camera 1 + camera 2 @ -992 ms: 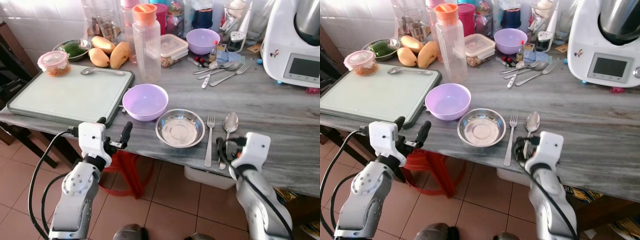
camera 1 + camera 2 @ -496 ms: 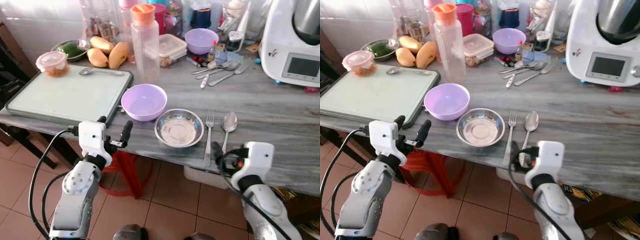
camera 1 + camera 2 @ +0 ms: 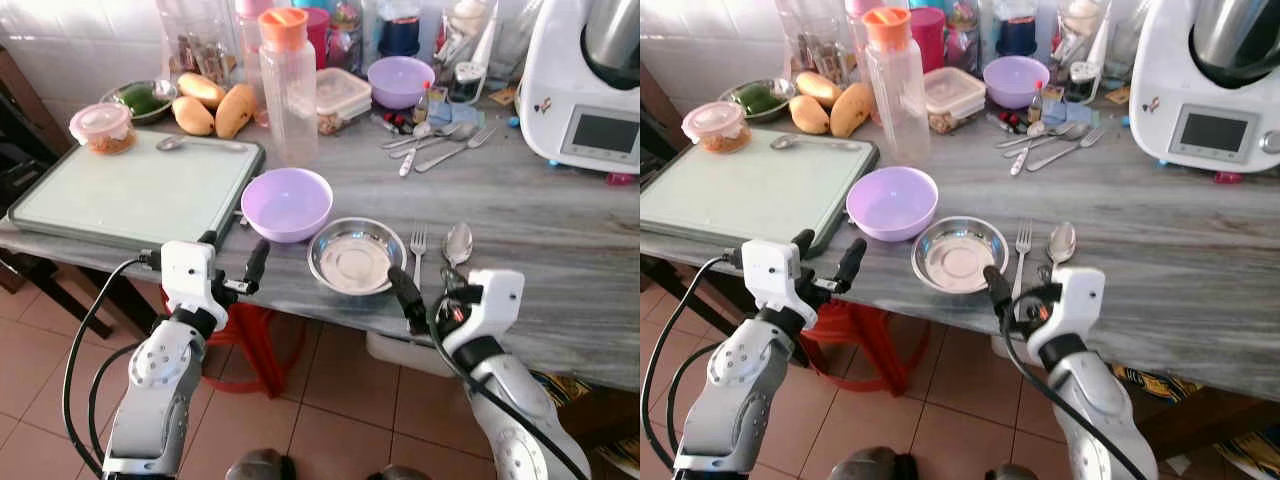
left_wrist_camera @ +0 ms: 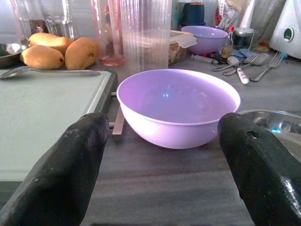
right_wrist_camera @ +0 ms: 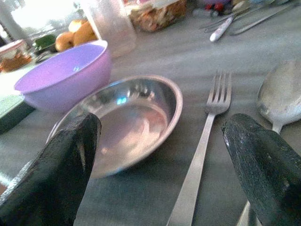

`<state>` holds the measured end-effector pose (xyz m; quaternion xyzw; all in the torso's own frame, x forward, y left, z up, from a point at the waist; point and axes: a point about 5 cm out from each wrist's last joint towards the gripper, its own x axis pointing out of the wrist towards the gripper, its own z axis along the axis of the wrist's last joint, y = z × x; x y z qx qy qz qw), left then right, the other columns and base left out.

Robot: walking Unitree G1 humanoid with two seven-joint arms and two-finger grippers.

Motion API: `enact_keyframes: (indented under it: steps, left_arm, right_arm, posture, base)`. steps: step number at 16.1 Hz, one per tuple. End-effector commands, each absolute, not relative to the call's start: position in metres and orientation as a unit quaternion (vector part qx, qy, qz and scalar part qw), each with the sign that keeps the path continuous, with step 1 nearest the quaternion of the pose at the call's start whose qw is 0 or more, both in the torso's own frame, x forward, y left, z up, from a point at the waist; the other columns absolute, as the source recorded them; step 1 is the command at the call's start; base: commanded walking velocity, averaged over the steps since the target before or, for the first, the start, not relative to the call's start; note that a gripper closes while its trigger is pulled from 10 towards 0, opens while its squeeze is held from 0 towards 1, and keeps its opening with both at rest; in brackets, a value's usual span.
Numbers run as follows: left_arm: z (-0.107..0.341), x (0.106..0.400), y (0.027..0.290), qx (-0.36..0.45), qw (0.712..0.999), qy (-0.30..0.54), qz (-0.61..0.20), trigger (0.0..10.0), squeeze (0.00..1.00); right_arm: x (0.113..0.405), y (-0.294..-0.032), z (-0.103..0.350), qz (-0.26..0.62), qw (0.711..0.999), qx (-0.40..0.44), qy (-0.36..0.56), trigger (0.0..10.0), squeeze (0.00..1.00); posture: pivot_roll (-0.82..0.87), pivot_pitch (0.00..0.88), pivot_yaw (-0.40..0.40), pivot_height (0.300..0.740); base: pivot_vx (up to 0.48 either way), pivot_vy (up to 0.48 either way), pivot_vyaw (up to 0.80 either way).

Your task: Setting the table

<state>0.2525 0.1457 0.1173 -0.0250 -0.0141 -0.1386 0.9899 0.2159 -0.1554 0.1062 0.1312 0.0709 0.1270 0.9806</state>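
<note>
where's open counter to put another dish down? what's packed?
Free: the bare grey counter right of the spoon, in front of the white appliance. The cutting board is mostly bare. Crowded: the back row around the bottle, mangoes and loose cutlery. The front middle holds purple bowl, steel dish and fork.

I counted two purple bowls (image 3: pixel 288 203), one steel dish (image 3: pixel 357 257), perhaps three mangoes (image 3: pixel 203 104).

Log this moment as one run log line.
left gripper: open, before purple bowl | right gripper: open, at table edge facing steel plate, fork, spoon
</note>
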Motion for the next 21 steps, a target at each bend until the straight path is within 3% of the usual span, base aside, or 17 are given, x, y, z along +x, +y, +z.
enact_keyframes:
  steps: [1, 2, 4, 6, 10, 13, 16, 19, 21]
  left_arm:
    - [0.116, 0.252, 0.148, -0.021, 0.991, -0.013, -0.132, 10.0, 0.0]
    - [0.116, 0.252, 0.147, -0.022, 0.991, -0.013, -0.134, 10.0, 0.0]
    - [0.116, 0.252, 0.146, -0.022, 0.99, -0.013, -0.135, 10.0, 0.0]
    - [0.118, 0.255, 0.146, -0.022, 0.99, -0.015, -0.137, 10.0, 0.0]
    - [0.118, 0.255, 0.146, -0.021, 0.99, -0.016, -0.139, 10.0, 0.0]
    - [0.118, 0.254, 0.146, -0.022, 0.99, -0.015, -0.139, 10.0, 0.0]
    - [0.118, 0.254, 0.146, -0.022, 0.99, -0.015, -0.139, 10.0, 0.0]
    - [0.118, 0.255, 0.145, -0.022, 0.99, -0.015, -0.141, 10.0, 0.0]
    - [0.118, 0.255, 0.146, -0.022, 0.99, -0.015, -0.14, 10.0, 0.0]
  right_arm:
    - [0.211, -0.156, 0.103, 0.136, 0.978, 0.14, 0.075, 10.0, 0.98]
    - [0.208, -0.156, 0.1, 0.142, 0.975, 0.152, 0.079, 10.0, 0.8]
    - [0.206, -0.156, 0.097, 0.145, 0.971, 0.169, 0.083, 10.0, 0.7]
    - [0.204, -0.16, 0.093, 0.138, 0.972, 0.17, 0.086, 10.0, 0.54]
    - [0.202, -0.164, 0.09, 0.126, 0.969, 0.189, 0.094, 10.0, 0.49]
    - [0.201, -0.169, 0.086, 0.114, 0.966, 0.207, 0.102, 10.0, 0.28]
    - [0.199, -0.168, 0.084, 0.121, 0.962, 0.221, 0.109, 10.0, 0.24]
    - [0.198, -0.163, 0.083, 0.152, 0.952, 0.239, 0.117, 10.0, 0.08]
    - [0.195, -0.16, 0.084, 0.169, 0.946, 0.245, 0.124, 10.0, 0.05]
  posture:
    - [0.01, 0.011, 0.056, 0.74]
    - [0.01, 0.01, 0.059, 0.74]
    - [0.01, 0.009, 0.063, 0.74]
    - [0.01, 0.008, 0.067, 0.74]
    - [0.01, 0.011, 0.066, 0.74]
    - [0.01, 0.013, 0.065, 0.74]
    - [0.01, 0.014, 0.067, 0.74]
    - [0.01, 0.014, 0.068, 0.74]
    - [0.01, 0.015, 0.067, 0.74]
  base:
    - [0.0, 0.0, 0.0]
    - [0.0, 0.0, 0.0]
    - [0.0, 0.0, 0.0]
    - [0.0, 0.0, 0.0]
    - [0.0, 0.0, 0.0]
    - [0.0, 0.0, 0.0]
    - [0.0, 0.0, 0.0]
    - [0.0, 0.0, 0.0]
    - [0.0, 0.0, 0.0]
